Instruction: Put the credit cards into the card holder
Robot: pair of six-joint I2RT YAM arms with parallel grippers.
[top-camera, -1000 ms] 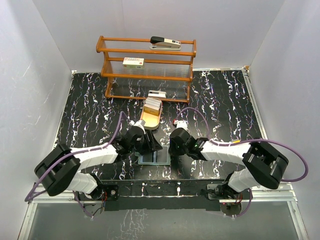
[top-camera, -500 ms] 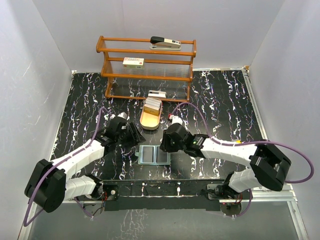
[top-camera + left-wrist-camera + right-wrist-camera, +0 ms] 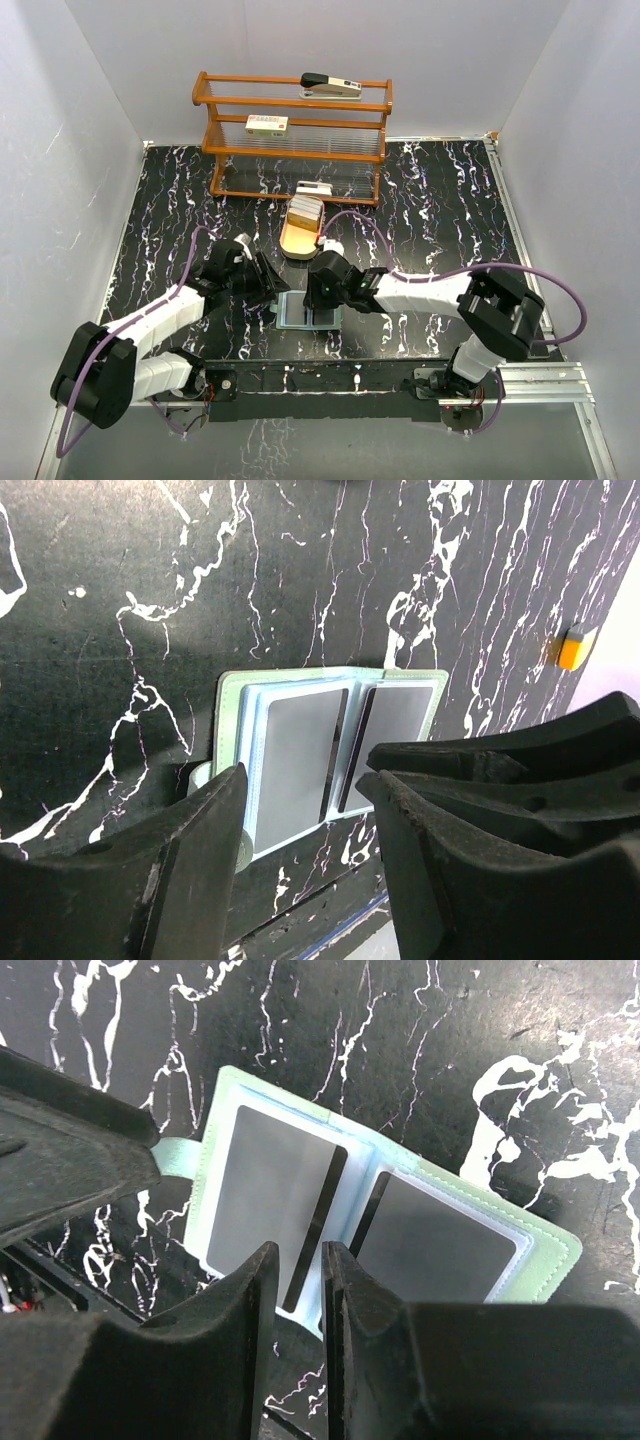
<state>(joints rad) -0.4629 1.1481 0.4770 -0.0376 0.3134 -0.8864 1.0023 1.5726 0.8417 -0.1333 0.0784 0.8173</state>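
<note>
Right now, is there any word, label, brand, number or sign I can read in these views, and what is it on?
No text here can be read.
upper white box: coloured print on its label, too small to read.
lower white box: label blurred, unreadable.
stapler: no legible mark.
cards in the open wallet: plain grey faces with a dark stripe, no print showing.

The card holder (image 3: 298, 312) before the tray (image 3: 297, 244)
</note>
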